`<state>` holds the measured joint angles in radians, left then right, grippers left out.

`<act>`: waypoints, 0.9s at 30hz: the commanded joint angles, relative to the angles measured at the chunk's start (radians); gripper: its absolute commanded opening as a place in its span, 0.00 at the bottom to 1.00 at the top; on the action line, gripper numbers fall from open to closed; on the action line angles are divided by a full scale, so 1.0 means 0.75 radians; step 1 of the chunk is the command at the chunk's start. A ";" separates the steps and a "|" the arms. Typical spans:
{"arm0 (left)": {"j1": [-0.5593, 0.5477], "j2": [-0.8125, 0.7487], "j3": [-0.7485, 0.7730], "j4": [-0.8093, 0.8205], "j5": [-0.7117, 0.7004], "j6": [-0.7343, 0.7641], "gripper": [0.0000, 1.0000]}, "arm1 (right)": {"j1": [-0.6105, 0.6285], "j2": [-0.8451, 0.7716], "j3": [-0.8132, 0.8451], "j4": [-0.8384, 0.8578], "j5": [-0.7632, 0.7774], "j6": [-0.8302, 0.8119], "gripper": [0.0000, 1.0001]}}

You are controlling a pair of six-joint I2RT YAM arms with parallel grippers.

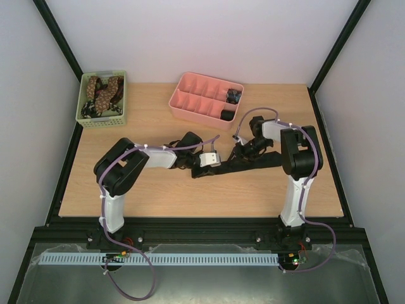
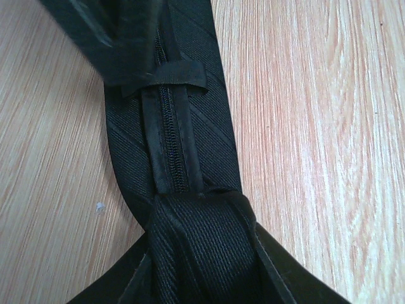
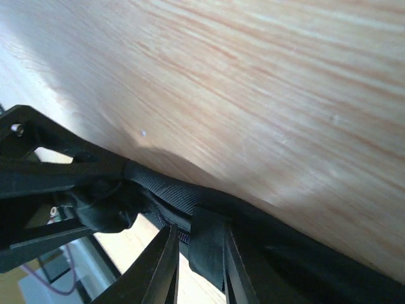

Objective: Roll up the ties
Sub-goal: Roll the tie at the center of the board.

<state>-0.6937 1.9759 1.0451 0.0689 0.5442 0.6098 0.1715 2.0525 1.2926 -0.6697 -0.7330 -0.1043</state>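
A black tie lies flat on the wooden table between the two arms. Its long axis runs left to right across the board, rising slightly toward the right side in the top view. Both tools are on it. The left gripper is at the end nearer the left arm, and the right gripper is just beside it, further along the strip. The rest of the length trails away under the right arm. In the left wrist view the tie is underside up, with its seam and keeper loop showing. The cloth forms a broad, thick fold where it enters that tool, and the left fingers stand apart on either side of it. In the right wrist view a fold of the tie stands between the right fingers. It touches one finger, but a sliver of gap shows beside the other, so whether it is clamped cannot be told. Any winding would probably have to run along the strip toward the free right-hand length, which the right arm is nearer to. Two dark coils sit in the pink tray, and brown spotted ties fill the green basket.
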 commanded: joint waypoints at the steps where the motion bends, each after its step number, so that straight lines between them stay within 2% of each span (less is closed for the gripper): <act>1: 0.011 0.050 0.017 -0.299 -0.035 -0.072 0.22 | -0.004 0.025 -0.040 0.028 0.007 0.040 0.22; 7: 0.005 0.113 0.104 -0.391 -0.082 -0.140 0.24 | 0.026 -0.136 -0.144 0.212 -0.213 0.187 0.37; 16: 0.003 0.147 0.122 -0.410 -0.080 -0.193 0.25 | 0.179 -0.124 -0.241 0.334 -0.208 0.236 0.37; 20: 0.003 0.147 0.123 -0.411 -0.080 -0.191 0.26 | 0.203 -0.104 -0.254 0.397 -0.156 0.247 0.34; 24: 0.003 0.144 0.120 -0.412 -0.074 -0.186 0.26 | 0.205 -0.069 -0.248 0.430 -0.085 0.248 0.19; 27: 0.003 0.143 0.117 -0.411 -0.069 -0.179 0.27 | 0.206 -0.035 -0.229 0.419 -0.061 0.241 0.14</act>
<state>-0.6907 2.0159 1.1660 -0.1032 0.5491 0.4862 0.3145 1.9717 1.1172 -0.3717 -0.8558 0.0807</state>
